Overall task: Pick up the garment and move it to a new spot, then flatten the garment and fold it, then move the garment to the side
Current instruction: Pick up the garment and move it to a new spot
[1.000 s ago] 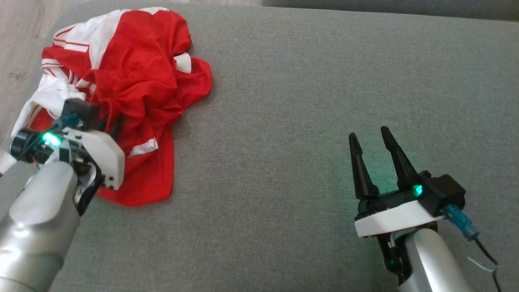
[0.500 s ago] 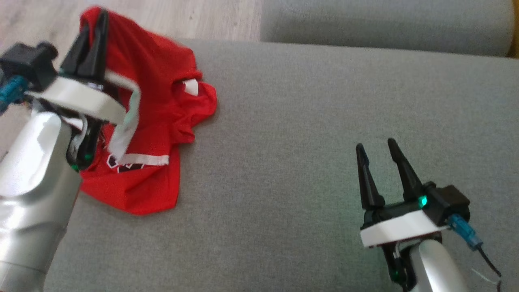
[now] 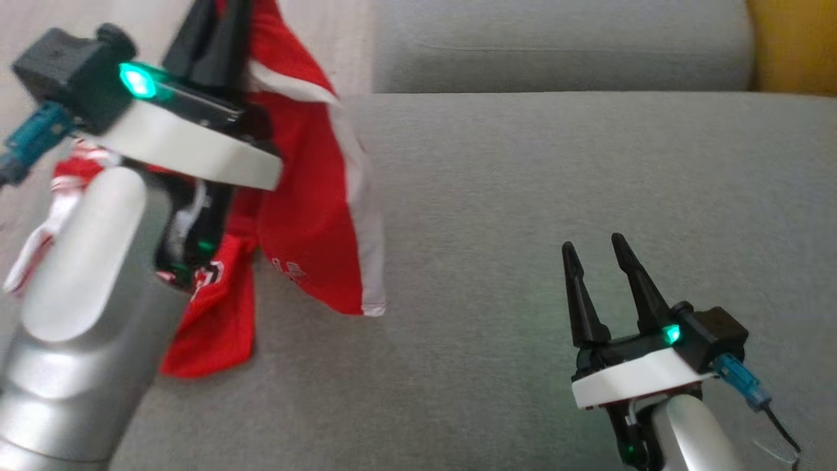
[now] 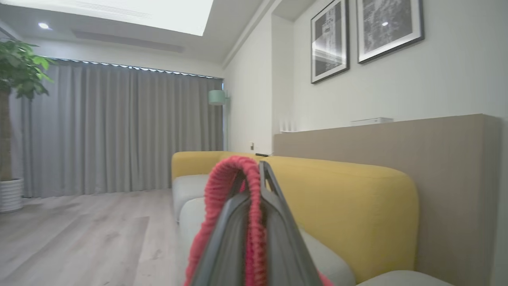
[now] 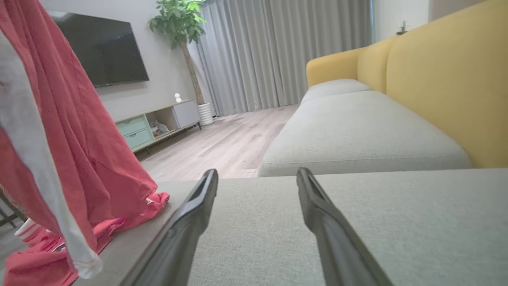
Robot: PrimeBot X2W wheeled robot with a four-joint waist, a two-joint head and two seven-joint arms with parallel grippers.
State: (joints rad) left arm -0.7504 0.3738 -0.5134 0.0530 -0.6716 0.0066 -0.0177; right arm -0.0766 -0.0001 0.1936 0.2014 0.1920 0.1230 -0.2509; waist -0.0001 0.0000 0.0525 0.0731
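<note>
hanging lengthwise from the clamped left gripper (image 3: pixel 212 36) at the left edge of the grey fabric sofa seat (image 3: pixel 523 196): red sports jersey with white stripes (image 3: pixel 307 216), tail resting on that seat. well apart to its right, fingers spread and holding nothing: right gripper (image 3: pixel 592 243).

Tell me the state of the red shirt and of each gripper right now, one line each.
garment: hangs crumpled from the left gripper, lower end resting on the grey cushion.
left gripper: raised, jaws shut on the garment's edge.
right gripper: jaws open, empty, low over the grey cushion.
</note>
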